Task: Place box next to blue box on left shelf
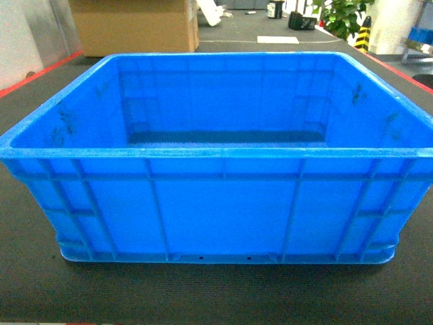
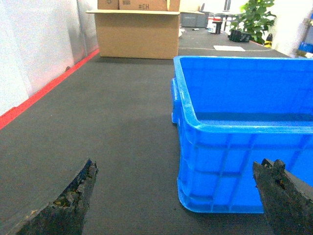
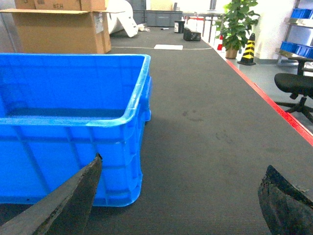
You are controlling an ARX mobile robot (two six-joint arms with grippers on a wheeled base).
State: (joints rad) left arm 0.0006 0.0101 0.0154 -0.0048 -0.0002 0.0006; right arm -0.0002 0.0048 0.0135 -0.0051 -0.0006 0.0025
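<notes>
Sitting on dark floor (image 1: 216, 298), blue box (image 1: 216, 203), potted plant (image 3: 237, 22) in wrist views

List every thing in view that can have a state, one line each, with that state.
box: upright on the dark floor mat, open-topped, empty, not held.
left hand: open, fingers spread wide, low at the box's left corner, holding nothing.
right hand: open, fingers spread wide, low at the box's right corner, holding nothing.
cardboard box: standing on the floor behind, top closed flat.
office chair: upright, unoccupied.
</notes>
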